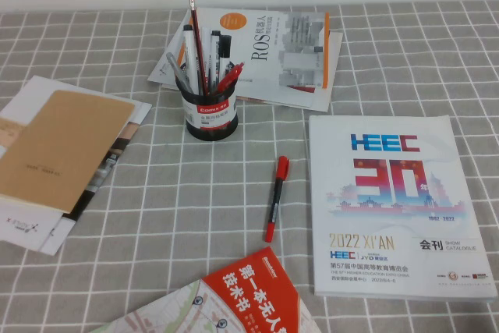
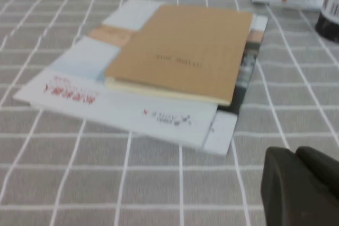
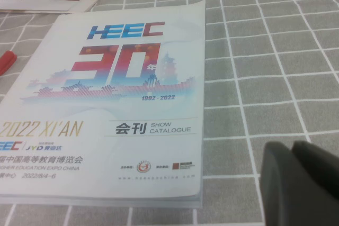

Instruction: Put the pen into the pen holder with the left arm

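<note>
- Red booklet [image 1: 248, 292] sits closest, at the near edge of the grey checked tablecloth [image 1: 156, 216], with big white Chinese letters on its cover and a map-like print beside them.
- To the right lies the white show catalogue [image 1: 394, 204]. It reads "HEEC", a big "30", "1992 - 2022", "2022 XI'AN" and "SHOW CATALOGUE" (there are also Chinese lines and a date too small to be sure of).
- Just left of the catalogue, not touching it, the pen [image 1: 275, 197] lies flat on the cloth, its red cap pointing away toward the far side and its red tail toward the near side.
- On the left side a brown notebook [image 1: 58, 150] rests on top of white booklets; the print on it is too faint to read.
- The left gripper [image 2: 302, 186] shows only in its own wrist view, hanging above the cloth near that brown notebook, with its fingers pressed together and nothing between them.
- The right gripper [image 3: 302, 183] hangs over the cloth beside the catalogue, also pinched closed and holding nothing.
- Farther back stands the pen holder [image 1: 209, 115], a black mesh cup with a red band of white letters, already full of pens and pencils.
- Behind it lies a white book [image 1: 284, 52] marked "ROS".
</note>
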Robot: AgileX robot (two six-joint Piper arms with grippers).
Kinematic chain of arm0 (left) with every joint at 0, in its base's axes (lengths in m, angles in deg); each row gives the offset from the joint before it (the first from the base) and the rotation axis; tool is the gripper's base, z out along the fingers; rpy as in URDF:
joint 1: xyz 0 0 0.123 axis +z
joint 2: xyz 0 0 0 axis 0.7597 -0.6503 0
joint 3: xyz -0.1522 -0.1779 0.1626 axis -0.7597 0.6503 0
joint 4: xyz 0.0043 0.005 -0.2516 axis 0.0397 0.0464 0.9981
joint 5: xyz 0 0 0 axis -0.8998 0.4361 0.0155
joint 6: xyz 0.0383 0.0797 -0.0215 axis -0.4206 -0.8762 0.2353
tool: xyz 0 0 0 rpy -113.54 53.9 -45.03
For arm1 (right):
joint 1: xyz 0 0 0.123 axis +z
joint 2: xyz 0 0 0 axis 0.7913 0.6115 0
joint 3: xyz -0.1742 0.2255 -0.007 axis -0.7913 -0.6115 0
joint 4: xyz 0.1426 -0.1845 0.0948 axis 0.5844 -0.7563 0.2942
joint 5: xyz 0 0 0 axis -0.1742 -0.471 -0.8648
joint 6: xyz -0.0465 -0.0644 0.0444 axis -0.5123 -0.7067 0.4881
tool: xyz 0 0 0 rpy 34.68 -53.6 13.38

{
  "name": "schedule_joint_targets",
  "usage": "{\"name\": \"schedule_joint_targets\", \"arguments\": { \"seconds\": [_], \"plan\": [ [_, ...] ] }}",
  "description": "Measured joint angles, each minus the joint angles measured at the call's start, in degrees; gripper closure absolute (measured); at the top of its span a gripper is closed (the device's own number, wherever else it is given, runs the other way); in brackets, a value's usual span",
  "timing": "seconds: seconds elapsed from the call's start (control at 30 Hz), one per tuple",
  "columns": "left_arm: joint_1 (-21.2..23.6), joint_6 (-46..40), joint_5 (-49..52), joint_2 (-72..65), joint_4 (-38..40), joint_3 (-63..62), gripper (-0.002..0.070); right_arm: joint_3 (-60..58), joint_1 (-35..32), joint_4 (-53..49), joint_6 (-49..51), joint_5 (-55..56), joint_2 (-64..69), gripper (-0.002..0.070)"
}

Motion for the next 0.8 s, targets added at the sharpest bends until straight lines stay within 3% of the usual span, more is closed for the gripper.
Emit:
{"name": "schedule_joint_targets", "arguments": {
  "seconds": [0.3, 0.6, 0.8],
  "plan": [
    [0.0, 0.5, -3.2, 0.0, 0.2, 0.0, 0.0677, 0.0, 0.0, 0.0, 0.0, 0.0, 0.0, 0.0689],
    [0.0, 19.1, -11.8, 0.0, 5.6, 0.0, 0.0677, 0.0, 0.0, 0.0, 0.0, 0.0, 0.0, 0.0689],
    [0.0, 22.4, -15.0, 0.0, 6.5, 0.0, 0.0677, 0.0, 0.0, 0.0, 0.0, 0.0, 0.0, 0.0689]
  ]
}}
